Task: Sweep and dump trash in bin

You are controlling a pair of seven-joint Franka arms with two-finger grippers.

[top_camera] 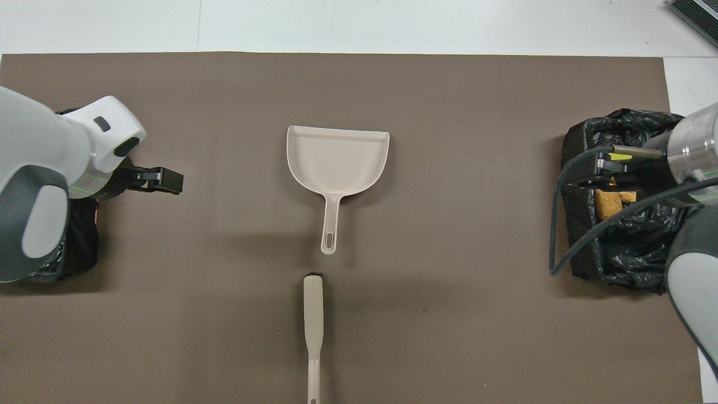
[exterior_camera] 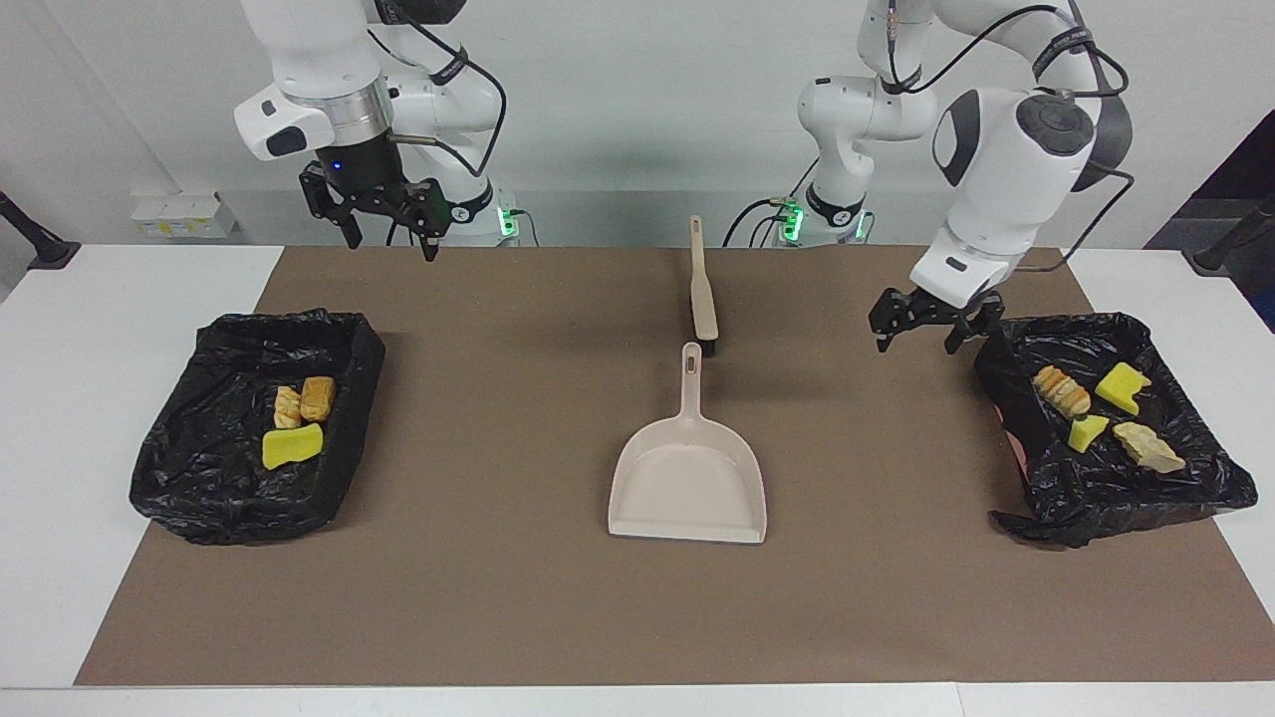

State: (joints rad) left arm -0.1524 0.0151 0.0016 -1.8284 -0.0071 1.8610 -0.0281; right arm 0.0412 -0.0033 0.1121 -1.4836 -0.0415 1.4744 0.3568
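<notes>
The trash lies in two black-bagged bins. The bin (exterior_camera: 1016, 418) at the left arm's end holds a croissant piece (exterior_camera: 1061, 390), two yellow sponge chunks (exterior_camera: 1121, 386) and a tan scrap (exterior_camera: 1147, 446). The bin (exterior_camera: 199, 448) at the right arm's end holds two bread pieces (exterior_camera: 319, 396) and a yellow sponge (exterior_camera: 292, 445). My left gripper (exterior_camera: 916, 344) hangs open and empty well above the mat, beside its bin's wall. High over the other bin (top_camera: 617, 252), my right gripper (exterior_camera: 393, 247) is open and empty too.
A beige dustpan (exterior_camera: 687, 478) lies flat mid-mat, its handle toward the robots. A beige brush (exterior_camera: 703, 289) lies just nearer the robots, in line with that handle. In the overhead view the left arm hides most of its bin. A brown mat (exterior_camera: 498, 597) covers the table.
</notes>
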